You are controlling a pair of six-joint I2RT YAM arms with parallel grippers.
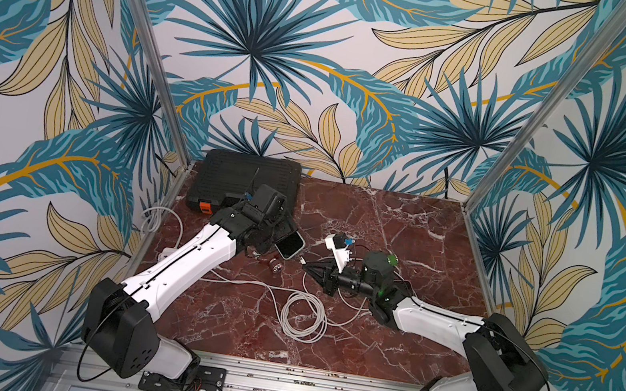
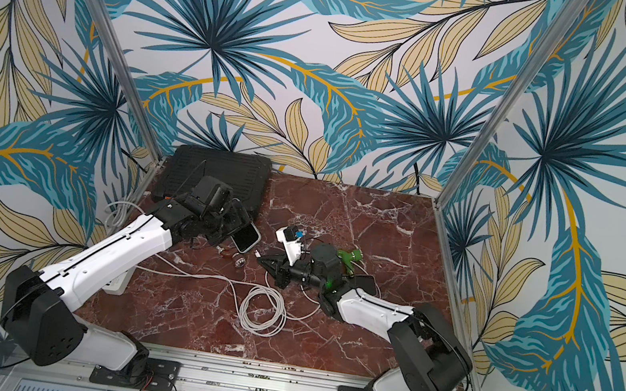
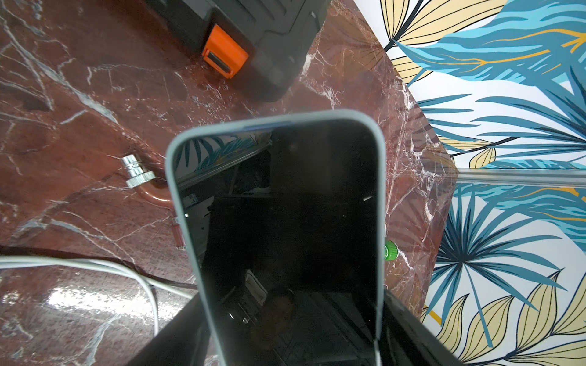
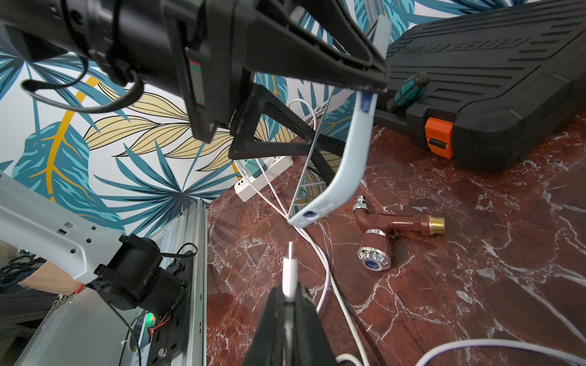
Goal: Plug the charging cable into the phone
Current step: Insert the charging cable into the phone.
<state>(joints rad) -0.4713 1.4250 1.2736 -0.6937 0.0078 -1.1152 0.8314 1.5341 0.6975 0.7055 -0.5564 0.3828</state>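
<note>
My left gripper (image 1: 283,237) is shut on the phone (image 1: 290,245), a dark-screened phone in a pale blue-grey case, and holds it by its long sides above the table. In the left wrist view the phone (image 3: 279,221) fills the middle between my black fingers (image 3: 177,332). My right gripper (image 1: 307,266) is shut on the white plug (image 4: 290,263) of the charging cable. The plug points at the phone's bottom edge (image 4: 309,215), a short gap away and not touching. The rest of the cable lies coiled (image 1: 303,317) on the marble.
A black tool case (image 1: 246,182) with an orange latch sits at the back left. A brown tap fitting (image 4: 396,225) lies under the phone. A white power strip (image 4: 263,177) is at the left edge, and a green part (image 2: 350,257) lies behind my right wrist.
</note>
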